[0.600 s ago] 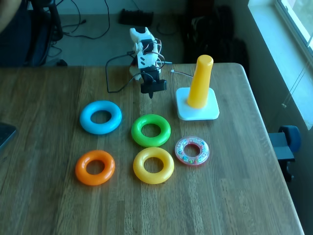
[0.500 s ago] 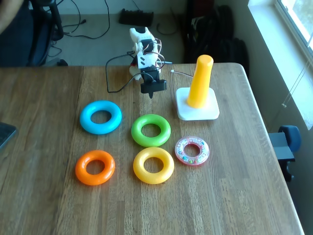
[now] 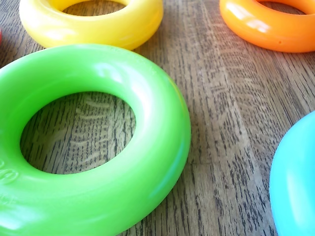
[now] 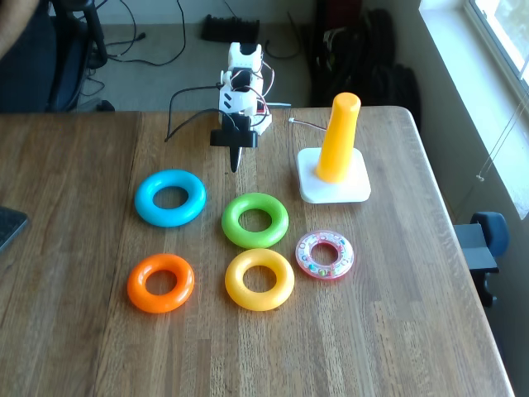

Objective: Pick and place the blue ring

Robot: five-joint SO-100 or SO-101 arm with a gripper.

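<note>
Hovering fingers point(image 4: 235, 168) beyond blue ring point(image 4: 170, 198)

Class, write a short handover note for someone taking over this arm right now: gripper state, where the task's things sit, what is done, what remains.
Gripper: above the table behind the rings, holding nothing; open or shut cannot be told.
Blue ring: flat on the table, left of the green ring in the fixed view, untouched.
Yellow peg: bare, on its white base.
Done: nothing yet.
Left: grasp the blue ring and place it.
</note>
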